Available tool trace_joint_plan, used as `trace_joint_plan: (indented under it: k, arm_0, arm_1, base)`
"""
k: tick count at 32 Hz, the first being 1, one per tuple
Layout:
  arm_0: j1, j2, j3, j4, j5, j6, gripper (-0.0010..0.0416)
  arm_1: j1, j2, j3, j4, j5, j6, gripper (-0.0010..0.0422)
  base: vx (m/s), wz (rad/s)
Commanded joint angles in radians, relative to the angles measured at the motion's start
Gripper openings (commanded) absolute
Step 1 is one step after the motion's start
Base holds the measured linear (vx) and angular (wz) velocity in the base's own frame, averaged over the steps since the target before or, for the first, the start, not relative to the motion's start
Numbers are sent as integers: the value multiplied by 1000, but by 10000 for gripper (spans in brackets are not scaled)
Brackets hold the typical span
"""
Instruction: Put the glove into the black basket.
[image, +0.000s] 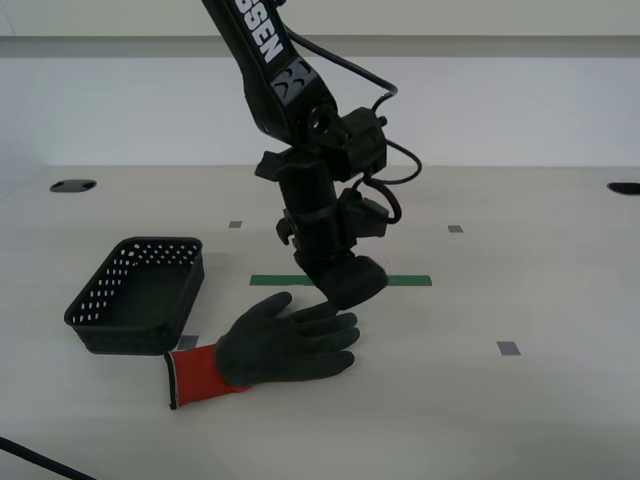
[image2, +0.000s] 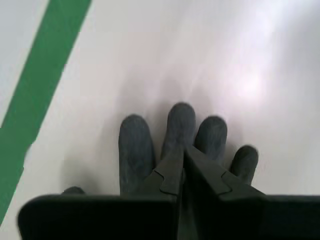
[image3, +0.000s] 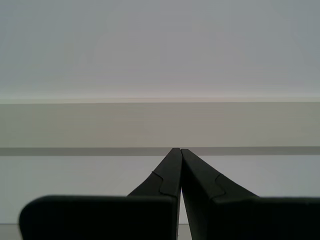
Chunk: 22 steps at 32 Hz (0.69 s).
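The glove (image: 285, 345) lies flat on the table, dark grey hand and fingers pointing to the exterior view's right, its red cuff (image: 200, 375) toward the basket. The black basket (image: 100, 290) stands just beyond the cuff, at the exterior view's left, with nothing visible inside. My second gripper (image: 345, 295) hangs low over the glove's fingertips. In the second wrist view its jaws (image2: 182, 147) are shut together, with the glove's fingers (image2: 135, 150) spread beneath them. My first gripper (image3: 180, 149) is shut, empty, and faces a pale wall. It does not show in the exterior view.
A green tape strip (image: 400, 280) crosses the table behind the glove and shows in the second wrist view (image2: 45, 85). Small grey markers (image: 509, 348) dot the tabletop. Dark round holes (image: 72, 185) sit at the table's far corners. A black cable (image: 30, 460) crosses the near left corner.
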Motion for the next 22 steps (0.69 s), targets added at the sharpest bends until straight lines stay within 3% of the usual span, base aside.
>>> trace_joint_plan:
  k: [1,4,5,9,11,15,18,21,22]
  arm_0:
    - [1,0,1,3,0,0,1]
    - [1,0,1,3,0,0,1]
    - [1,0,1,3,0,0,1]
    - [1,0,1,3,0,0,1]
    - [1,0,1,3,0,0,1]
    - [1,0,1,3,0,0,1]
    - [1,0,1,3,0,0,1]
    - [1,0,1,3,0,0,1]
    - [1,0,1,2,0,0,1]
  arm_1:
    - [-2,1,11,-6,6,-32,37]
    - [-2,3,11,-18,6,-44,99]
    - [-2,7,11,-22,5,-67,150]
    - [-3,8,-3,-37,5,-82,262]
    - [-6,8,-16,-32,-14,-82,296]
    - [-8,14,-26,-19,-24,-81,290]
    - [-8,70,-10,-1,-29,-77,263]
    - [-7,106,16,-27,-88,-45,246]
    - [-7,107,16,-22,-88,-40,245]
  base:
    - [0,0]
    - [0,0]
    - [0,0]
    - [0,0]
    - [0,0]
    - [0,0]
    - [0,0]
    - [0,0]
    - [0,0]
